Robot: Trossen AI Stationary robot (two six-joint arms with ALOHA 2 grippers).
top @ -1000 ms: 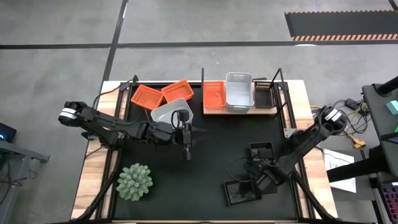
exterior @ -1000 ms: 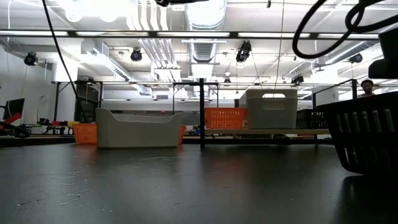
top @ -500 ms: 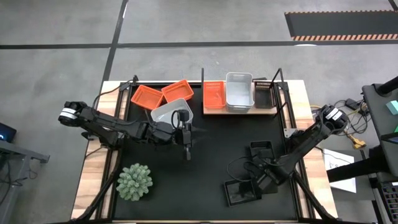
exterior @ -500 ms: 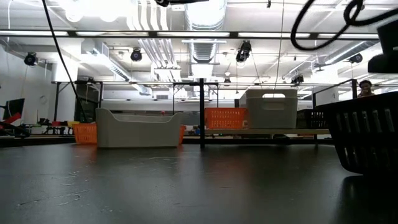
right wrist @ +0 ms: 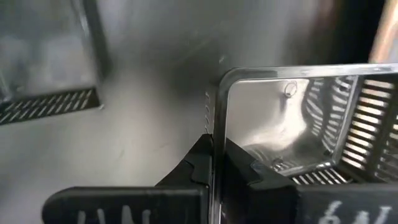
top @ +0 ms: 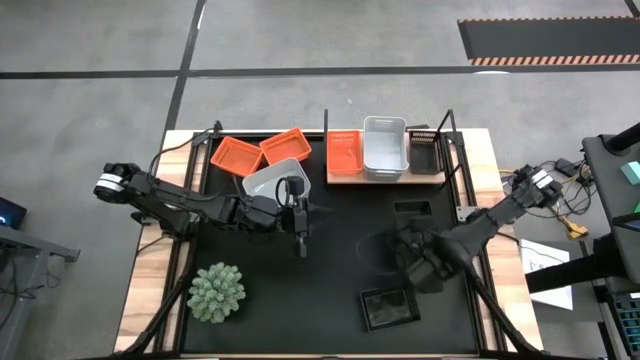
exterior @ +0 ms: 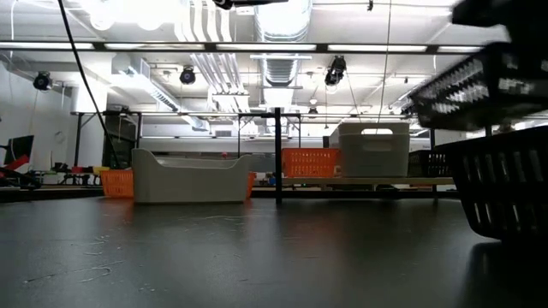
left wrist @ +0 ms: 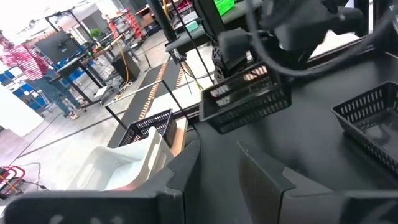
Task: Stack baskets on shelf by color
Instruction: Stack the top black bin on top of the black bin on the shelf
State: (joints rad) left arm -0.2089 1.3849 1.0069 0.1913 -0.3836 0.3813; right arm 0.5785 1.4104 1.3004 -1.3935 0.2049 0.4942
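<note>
Right tool (right wrist: 214,163) is pinched on the rim of a black basket (top: 425,262), seen in the right wrist view with one wall edge between the pressed-together fingers. A rim grip of this kind leaves the basket hanging free below the tool, so it can be carried clear of the bench (top: 340,250); in the low view the basket sits at upper right, tilted, above a second black basket (exterior: 505,192) resting on the bench.

Right arm (top: 500,215) reaches in from the right edge of the high view toward lower centre-right, forearm low and extended.

Left tool (top: 298,215) lies at centre-left beside a white basket (top: 275,180), fingers spread and holding nothing.

Shelf (top: 385,175) stands at upper centre, carrying an orange basket (top: 344,152), a white one (top: 384,145) and a black one (top: 422,148). Judged destination: the black stack.
</note>
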